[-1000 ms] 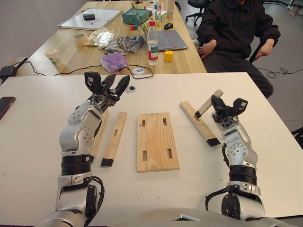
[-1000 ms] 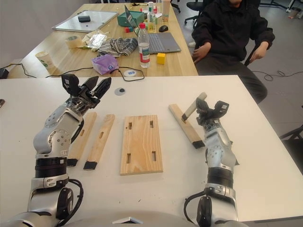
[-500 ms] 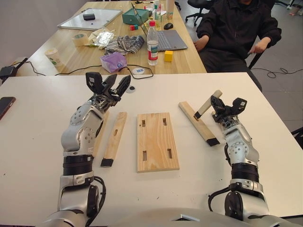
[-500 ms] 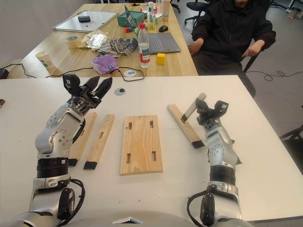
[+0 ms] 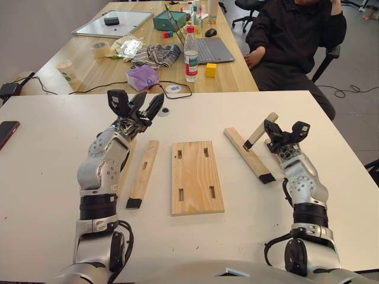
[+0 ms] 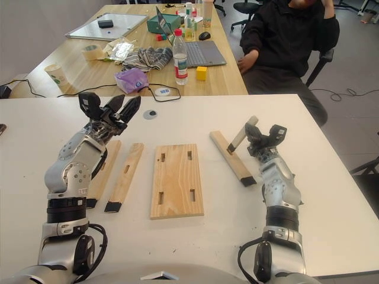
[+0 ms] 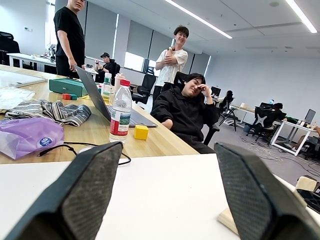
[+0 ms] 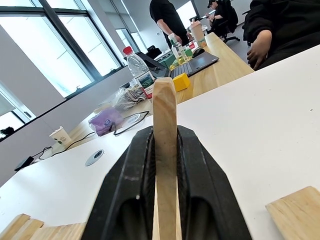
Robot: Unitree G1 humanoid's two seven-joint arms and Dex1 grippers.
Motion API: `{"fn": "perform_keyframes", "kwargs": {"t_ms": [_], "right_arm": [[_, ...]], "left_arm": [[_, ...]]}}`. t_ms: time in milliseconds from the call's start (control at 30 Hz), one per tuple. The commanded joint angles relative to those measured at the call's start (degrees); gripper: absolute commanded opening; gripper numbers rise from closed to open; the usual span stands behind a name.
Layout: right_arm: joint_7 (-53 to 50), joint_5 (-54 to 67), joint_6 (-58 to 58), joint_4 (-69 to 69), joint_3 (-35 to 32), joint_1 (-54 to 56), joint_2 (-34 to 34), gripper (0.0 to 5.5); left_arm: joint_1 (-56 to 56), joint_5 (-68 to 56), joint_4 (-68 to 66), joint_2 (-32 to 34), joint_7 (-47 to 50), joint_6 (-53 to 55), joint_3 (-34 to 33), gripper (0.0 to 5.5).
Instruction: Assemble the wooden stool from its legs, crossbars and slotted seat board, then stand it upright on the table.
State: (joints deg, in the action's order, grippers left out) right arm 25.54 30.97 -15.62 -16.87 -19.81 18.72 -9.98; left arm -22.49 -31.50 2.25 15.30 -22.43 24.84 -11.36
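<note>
The left gripper (image 5: pixel 137 102) hangs open over the white tabletop (image 5: pixel 53 177); the right gripper (image 8: pixel 164 145) clamps a wooden bar (image 5: pixel 259 131). A cluttered desk (image 5: pixel 100 70) stands beyond.

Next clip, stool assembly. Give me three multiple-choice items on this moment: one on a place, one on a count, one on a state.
1. Where is the crossbar relative to the seat board?
A. on the robot's left of it
B. on the robot's right of it
C. lying on top of it

2. How many slots does the seat board have?
A. two
B. four
C. six

3. What is the state of the left gripper?
A. open and empty
B. shut on a leg
C. shut on the crossbar

Answers:
1 B, the right gripper holds it by one end, at the right-hand leg.
2 B, two pairs of slots show in the head views.
3 A, its fingers stand wide apart with nothing between them.
</note>
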Motion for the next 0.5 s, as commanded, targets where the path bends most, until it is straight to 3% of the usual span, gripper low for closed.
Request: {"fn": "perform_keyframes", "kwargs": {"t_ms": [33, 500], "right_arm": [[-0.3, 0.2, -2.2, 0.5, 0.4, 0.2, -1.1, 0.4], [-0.7, 1.5, -4.7, 3.2, -0.9, -0.8, -1.6, 0.4]], "left_arm": [[0.9, 0.6, 0.5, -0.3, 0.5, -0.2, -0.1, 3.36], [1.8, 0.9, 1.1, -0.9, 1.1, -0.6, 0.3, 3.36]]}}
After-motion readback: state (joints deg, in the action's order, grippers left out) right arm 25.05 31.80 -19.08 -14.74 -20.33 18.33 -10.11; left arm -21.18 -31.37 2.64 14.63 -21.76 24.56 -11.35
